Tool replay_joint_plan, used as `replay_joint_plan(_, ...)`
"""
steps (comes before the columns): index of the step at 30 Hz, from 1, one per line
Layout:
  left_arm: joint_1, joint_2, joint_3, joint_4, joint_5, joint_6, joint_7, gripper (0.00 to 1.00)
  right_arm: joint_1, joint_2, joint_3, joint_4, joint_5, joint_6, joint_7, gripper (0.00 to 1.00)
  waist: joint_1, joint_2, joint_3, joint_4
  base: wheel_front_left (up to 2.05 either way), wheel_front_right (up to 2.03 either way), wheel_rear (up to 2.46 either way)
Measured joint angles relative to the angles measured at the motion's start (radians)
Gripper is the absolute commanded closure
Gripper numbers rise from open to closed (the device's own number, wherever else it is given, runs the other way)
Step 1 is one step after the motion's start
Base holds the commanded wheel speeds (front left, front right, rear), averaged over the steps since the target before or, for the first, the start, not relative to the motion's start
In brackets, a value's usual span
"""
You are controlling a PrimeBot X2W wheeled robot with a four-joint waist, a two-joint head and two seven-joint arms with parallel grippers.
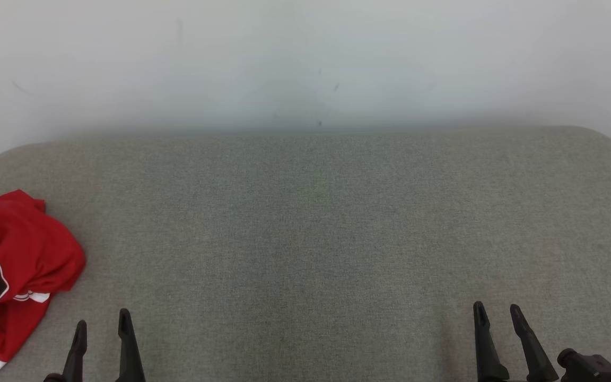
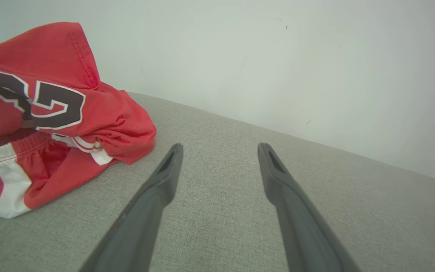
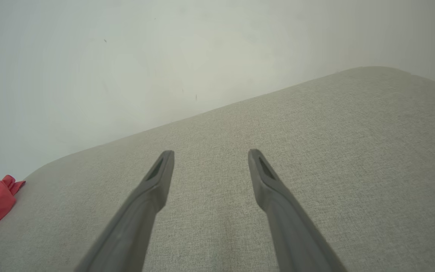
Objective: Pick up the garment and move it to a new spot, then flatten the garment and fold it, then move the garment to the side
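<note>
— Red knit is what the garment (image 1: 16, 260) seems to be made of. How is it expected to handle?
— It is judged light, soft and limp, with a slightly slick sports weave. No stiffness can be counted on, so it will likely sag and trail from wherever it is pinched. It is not thought fragile.
— Where is it found?
— It is crumpled in a heap on the grey cushion (image 1: 305, 239). It lies just beside the left gripper (image 1: 102, 318), off to that gripper's outer side and a little ahead of its tips, and is not touched by it. It is well apart from the right gripper (image 1: 496, 306), far across on that gripper's inner side.
— And the grippers?
— Both are seen spread wide, with nothing between the fingers.
— Where should hold be taken?
— A raised fold at the top of the heap, or the stitched hem (image 2: 83, 56), is judged best. A doubled edge would be gripped more surely than a single layer.
— Can anything be read?
— Large dark figures (image 2: 51, 107) edged in white are printed on it, but they are folded over and cannot be read with certainty. White bands (image 2: 8, 185) are seen at the trim. No brand label is made out.
</note>
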Motion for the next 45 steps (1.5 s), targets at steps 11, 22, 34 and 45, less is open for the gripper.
replay_joint_plan(11, 0.0, -0.001, 0.004, -0.006, 0.109, 0.009, -0.031, 0.0, -0.02, 0.0, 0.002, 0.015, -0.121, 0.002, -0.024, 0.0, 0.0, 0.0, -0.001, -0.002, 0.0, 0.0, 0.0)
replay_joint_plan(22, 0.001, -0.002, 0.007, -0.011, 0.206, 0.012, -0.055, 0.0, -0.029, -0.001, -0.008, 0.033, -0.21, 0.003, -0.041, 0.0, 0.0, 0.0, -0.002, -0.001, 0.0, 0.0, 0.0)
replay_joint_plan(34, 0.001, -0.001, 0.013, -0.012, 0.3, 0.019, -0.078, 0.0, -0.039, -0.001, -0.038, 0.04, -0.298, 0.003, -0.059, 0.0, 0.0, 0.0, 0.0, -0.003, 0.0, 0.0, 0.0)
replay_joint_plan(45, 0.01, 0.007, 0.016, 0.046, 0.365, 0.028, -0.094, 0.0, -0.039, -0.001, -0.055, 0.062, -0.357, 0.003, -0.072, 0.0, 0.0, 0.0, -0.017, -0.005, 0.0, 0.0, 0.0)
